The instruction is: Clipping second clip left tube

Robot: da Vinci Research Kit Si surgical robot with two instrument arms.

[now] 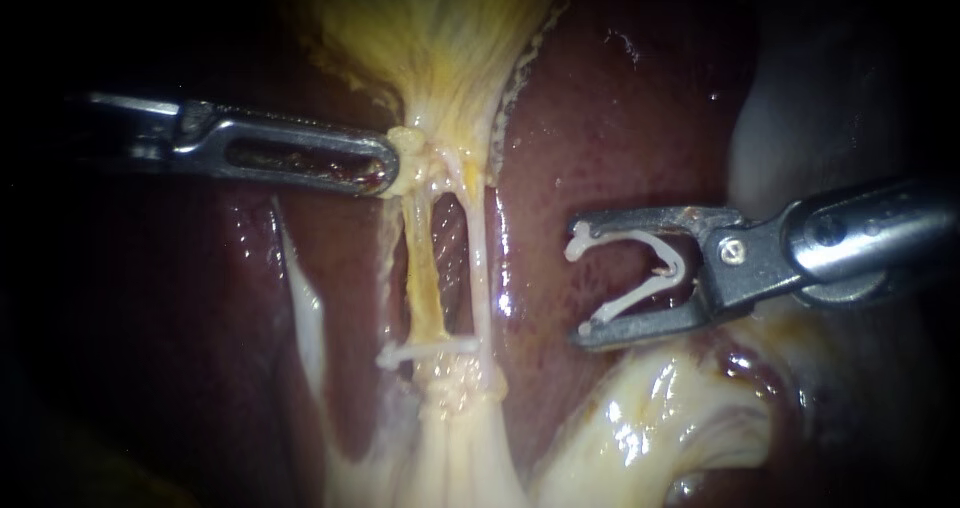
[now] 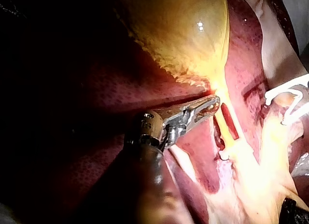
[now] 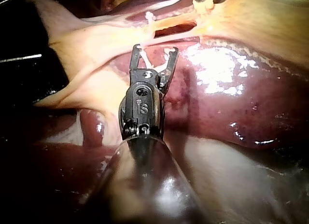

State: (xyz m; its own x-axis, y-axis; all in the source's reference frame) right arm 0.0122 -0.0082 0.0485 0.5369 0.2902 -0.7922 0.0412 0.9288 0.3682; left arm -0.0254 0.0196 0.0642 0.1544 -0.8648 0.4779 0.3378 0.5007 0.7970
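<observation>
Left tube (image 1: 424,268) just left of centre in the endoscope view: a yellowish, glistening strand, taut and upright, from the narrow end of the gallbladder (image 1: 440,38) at 12 o'clock down into pale fatty tissue (image 1: 460,438) at 6 o'clock. Thicker and more yellow than the thin, whitish right tube (image 1: 481,268) just beside it on its 3 o'clock side. Between the two, a narrow window onto dark red liver (image 1: 610,128). Across the left tube's lower end, a white applied clip (image 1: 430,350), nearly level, one end poking out toward 9 o'clock, the other reaching the right tube.

Left instrument (image 1: 385,168) in from 9 o'clock. Long slotted jaws lying together, pinching the gallbladder's narrow end just above the top of the tubes.

Right instrument (image 1: 578,283) in from 3 o'clock, over the liver, near the tubes but apart from them. Jaws spread wide, mouth facing 9 o'clock, holding a white loaded clip (image 1: 675,266): one leg along each jaw, hinge deep at the back, itself gaping open.

Same spread jaws in the right wrist view, aimed at the tubes ahead, tips short of them.
</observation>
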